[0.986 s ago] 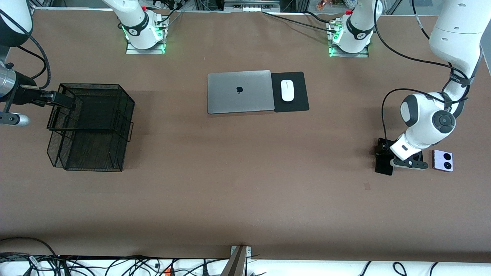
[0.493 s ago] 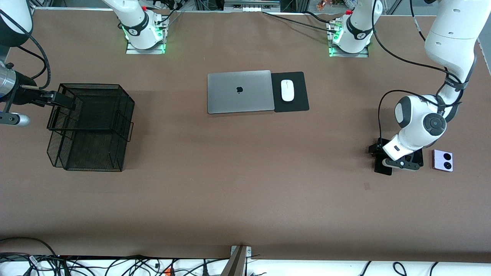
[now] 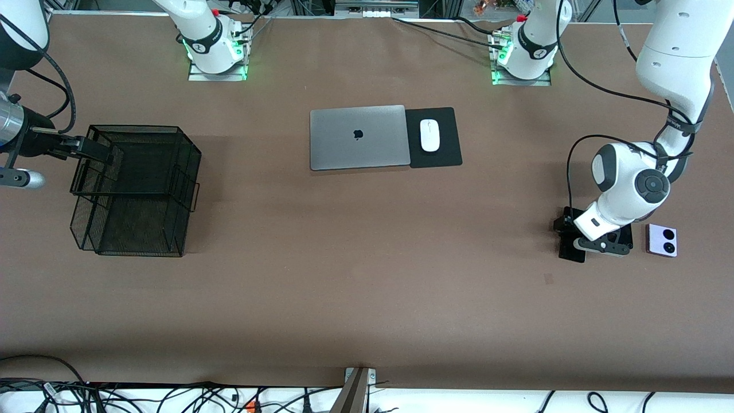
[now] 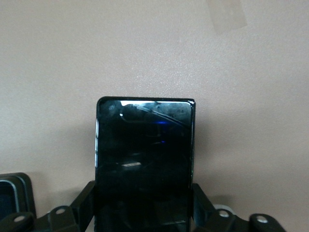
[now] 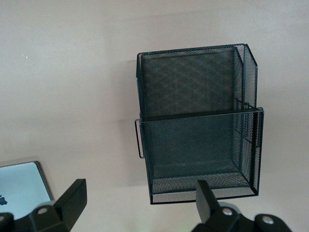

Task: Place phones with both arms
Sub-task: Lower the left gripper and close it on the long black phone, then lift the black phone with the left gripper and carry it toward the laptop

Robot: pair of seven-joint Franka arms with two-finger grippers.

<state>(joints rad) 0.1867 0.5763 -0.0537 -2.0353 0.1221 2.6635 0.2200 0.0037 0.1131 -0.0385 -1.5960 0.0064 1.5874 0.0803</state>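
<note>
At lower right of the front view the left claw [image 3: 567, 235] is closing around the slim black phone [image 4: 144, 145] lying on the worktop [image 3: 367, 275], the lilac phone [image 3: 662, 240] beside it, while at upper left the waiting right claw [image 3: 94, 150] hangs apart over the mesh basket [image 3: 137, 189].

The left arm's wrist [image 3: 608, 221] hides most of the small square black phone [image 3: 625, 234].

Laptop [image 3: 357, 137] beside mouse [image 3: 429, 135] on pad [image 3: 444, 154]; 3 phones [image 3: 662, 240] toward left arm's end.
</note>
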